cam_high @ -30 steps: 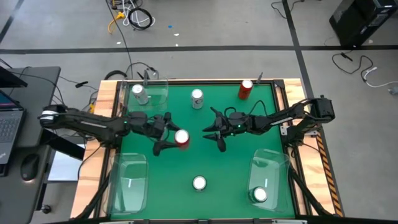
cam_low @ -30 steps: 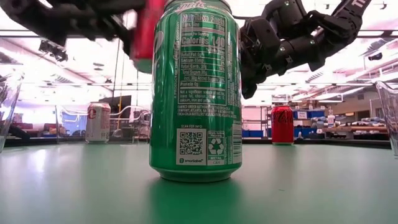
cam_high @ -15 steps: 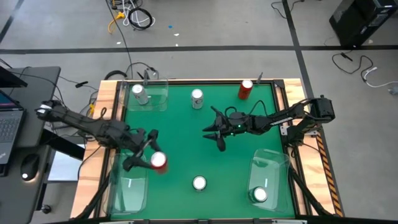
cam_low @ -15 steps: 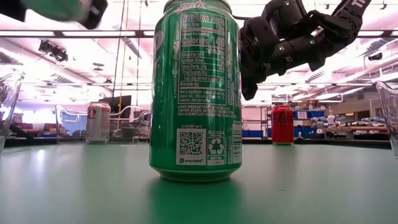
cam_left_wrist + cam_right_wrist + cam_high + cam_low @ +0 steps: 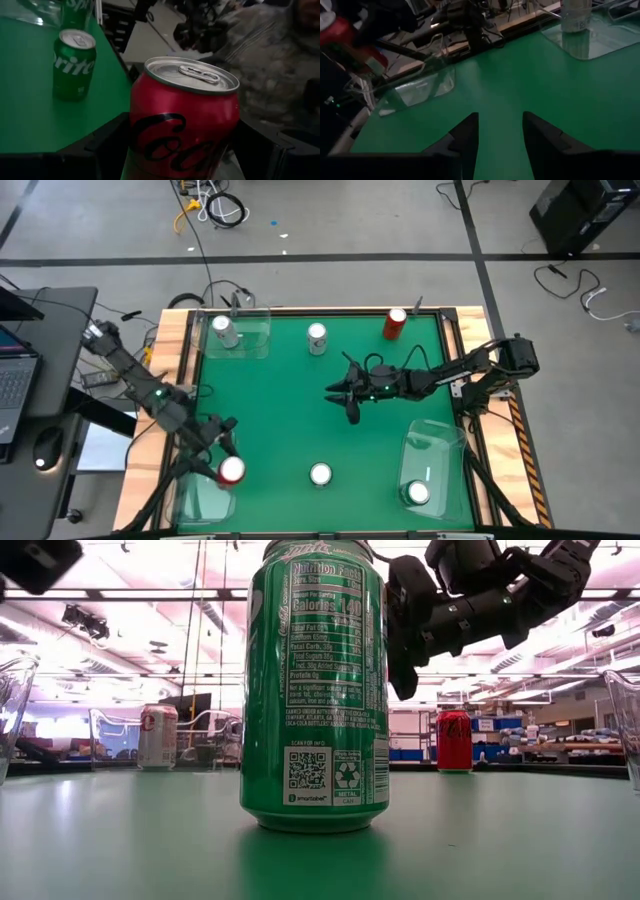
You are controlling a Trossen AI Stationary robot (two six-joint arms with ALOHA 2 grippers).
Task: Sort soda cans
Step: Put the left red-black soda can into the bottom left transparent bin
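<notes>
My left gripper (image 5: 222, 458) is shut on a red soda can (image 5: 182, 120) and carries it above the clear bin (image 5: 200, 495) at the table's near left corner. My right gripper (image 5: 345, 395) hovers open over the middle of the table with nothing between its fingers (image 5: 465, 135). A green can (image 5: 315, 685) stands on its base near the front edge. A second green can (image 5: 418, 493) stands in the near right bin. A silver can (image 5: 225, 330) stands in the far left bin, another silver can (image 5: 317, 337) and a red can (image 5: 395, 323) at the far edge. My left gripper pinches the red can's side wall (image 5: 137, 145) between its two fingers, one on each side of the can's lower half. The fingers come at it nearly level, from the table's far left. The can stays about upright, lifted clear above the bin.
A clear bin (image 5: 435, 465) stands at the near right corner and another (image 5: 240, 335) at the far left. Wooden rails edge the green table (image 5: 300, 430). A desk with a laptop and a mouse (image 5: 45, 448) stands left of the table.
My left gripper has swung from the table's middle toward the near left corner, carrying the red can clear of the table until it hangs over the near left bin. My right gripper has stayed in place and rolled a little.
</notes>
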